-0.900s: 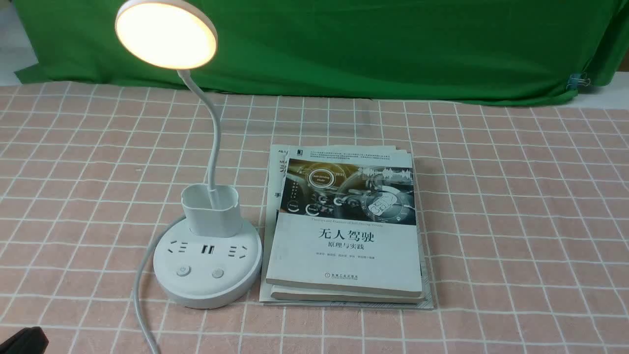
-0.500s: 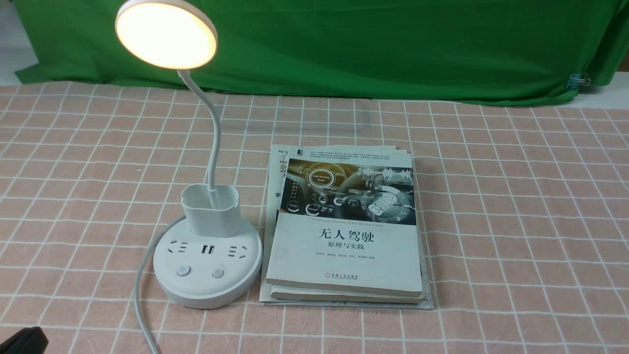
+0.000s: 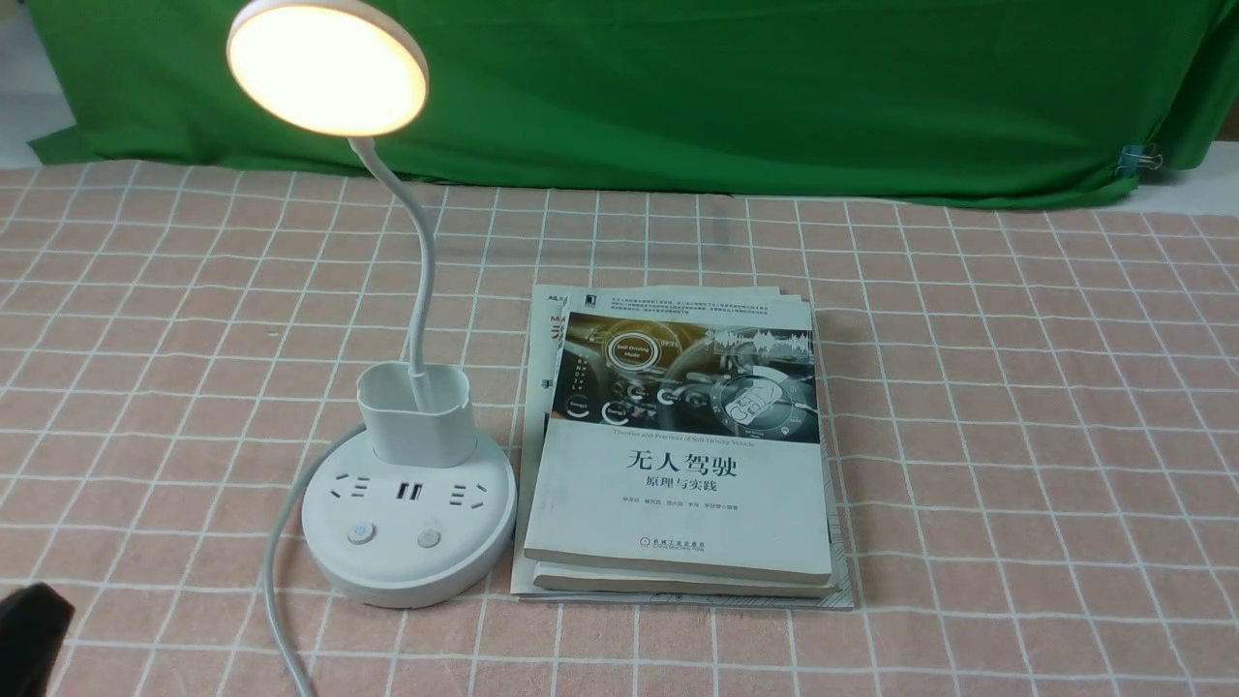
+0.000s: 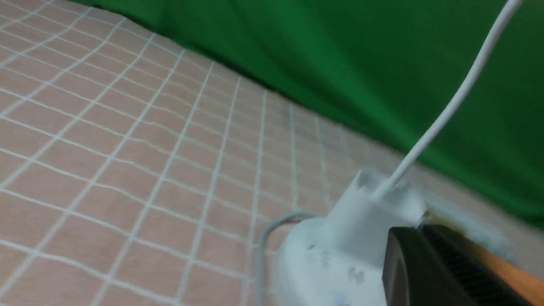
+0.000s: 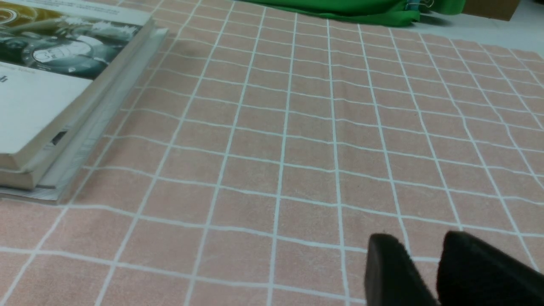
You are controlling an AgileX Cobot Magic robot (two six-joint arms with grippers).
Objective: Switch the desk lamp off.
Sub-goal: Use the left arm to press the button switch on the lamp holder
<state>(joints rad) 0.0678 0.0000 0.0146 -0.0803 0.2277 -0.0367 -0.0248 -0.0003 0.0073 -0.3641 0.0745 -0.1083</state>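
Observation:
The white desk lamp (image 3: pixel 408 528) stands left of centre in the front view. Its round disc head (image 3: pixel 327 66) glows warm on top of the thin gooseneck (image 3: pixel 422 290). A small cup holder (image 3: pixel 416 416) sits on the round base, which has sockets and two buttons (image 3: pixel 360 531) at its front. My left gripper (image 3: pixel 24 639) is a dark shape at the near left corner, apart from the lamp. In the blurred left wrist view, its fingers (image 4: pixel 408 231) look pressed together, close to the base (image 4: pixel 314 263). My right gripper (image 5: pixel 420 242) hovers over bare cloth, empty, its tips part open.
A stack of books (image 3: pixel 678 445) lies just right of the lamp base, and also shows in the right wrist view (image 5: pixel 51 85). The lamp's white cord (image 3: pixel 276 581) runs off the near edge. A pink checked cloth (image 3: pixel 1016 436) covers the table, with a green backdrop (image 3: pixel 774 87) behind.
My left gripper has risen a little at the near left corner of the front view. The lamp stays lit and nothing else has moved.

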